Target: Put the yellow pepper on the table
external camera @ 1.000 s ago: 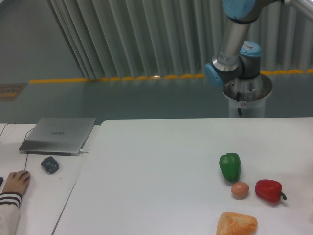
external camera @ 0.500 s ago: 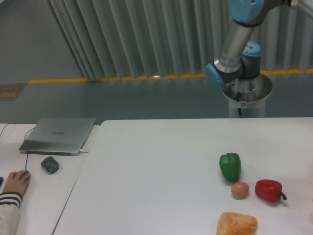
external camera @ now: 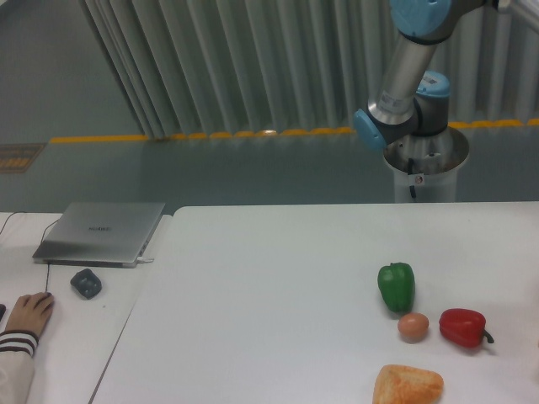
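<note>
Tool and yellow pepper both out of frame, tool state unknowable; table with green pepper upright.

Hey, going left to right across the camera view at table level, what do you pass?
A person's hand → dark object → silver laptop → green pepper → egg → red pepper. The bread roll overlaps the pepper and egg, so it's left out.

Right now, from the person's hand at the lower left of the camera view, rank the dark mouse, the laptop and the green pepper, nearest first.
1. Dark mouse, just up and right of the hand.
2. Laptop, further back on the side desk.
3. Green pepper, far across on the right of the table.
</note>
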